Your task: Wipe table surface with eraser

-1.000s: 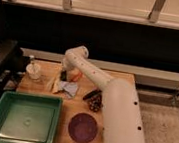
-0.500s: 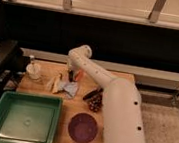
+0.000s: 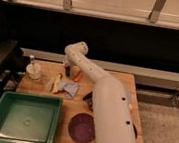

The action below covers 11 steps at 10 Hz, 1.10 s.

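My gripper [image 3: 71,73] hangs from the white arm [image 3: 103,103] over the back middle of the wooden table [image 3: 117,80]. It is low, close to the surface. A small brown-orange block [image 3: 77,75], possibly the eraser, sits right beside it; I cannot tell if it is held. A crumpled blue-grey cloth [image 3: 68,88] lies just in front of the gripper, with a yellowish item [image 3: 56,83] at its left.
A green tray [image 3: 22,119] fills the front left. A purple bowl [image 3: 82,127] sits at the front middle. A small white bottle [image 3: 32,69] stands at the back left. A dark object [image 3: 86,98] lies by the arm. A black wall runs behind the table.
The gripper has shifted slightly to the right and back along the table's rear part. The cloth, tray and bowl have not moved.
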Motion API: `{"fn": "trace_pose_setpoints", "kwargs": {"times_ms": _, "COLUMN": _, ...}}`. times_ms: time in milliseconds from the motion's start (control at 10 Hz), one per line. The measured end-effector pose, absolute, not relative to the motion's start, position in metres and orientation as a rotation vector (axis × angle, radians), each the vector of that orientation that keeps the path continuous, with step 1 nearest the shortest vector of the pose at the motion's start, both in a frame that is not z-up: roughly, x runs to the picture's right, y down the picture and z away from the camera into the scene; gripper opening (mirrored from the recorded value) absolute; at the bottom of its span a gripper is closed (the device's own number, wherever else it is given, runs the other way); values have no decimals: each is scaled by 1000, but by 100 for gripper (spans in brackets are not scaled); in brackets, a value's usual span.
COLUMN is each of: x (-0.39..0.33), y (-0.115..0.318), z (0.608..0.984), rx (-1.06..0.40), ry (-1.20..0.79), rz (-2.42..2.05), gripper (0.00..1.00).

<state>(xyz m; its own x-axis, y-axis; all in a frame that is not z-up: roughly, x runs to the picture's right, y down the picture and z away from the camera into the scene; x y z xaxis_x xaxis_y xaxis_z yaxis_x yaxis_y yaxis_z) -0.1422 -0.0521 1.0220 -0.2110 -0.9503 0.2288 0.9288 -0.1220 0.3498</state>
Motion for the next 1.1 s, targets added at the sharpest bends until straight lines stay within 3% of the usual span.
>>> {"fn": "trace_pose_setpoints", "kwargs": {"times_ms": 400, "x": -163, "y": -39, "z": 1006, "rx": 99, "ry": -548, "rz": -1754, "gripper": 0}}
{"fn": "trace_pose_setpoints", "kwargs": {"times_ms": 800, "x": -109, "y": -14, "z": 1001, "rx": -43, "ry": -538, "rz": -1719, "gripper": 0}}
{"fn": "trace_pose_setpoints", "kwargs": {"times_ms": 1100, "x": -98, "y": -27, "z": 1017, "rx": -81, "ry": -492, "rz": -1730, "gripper": 0}}
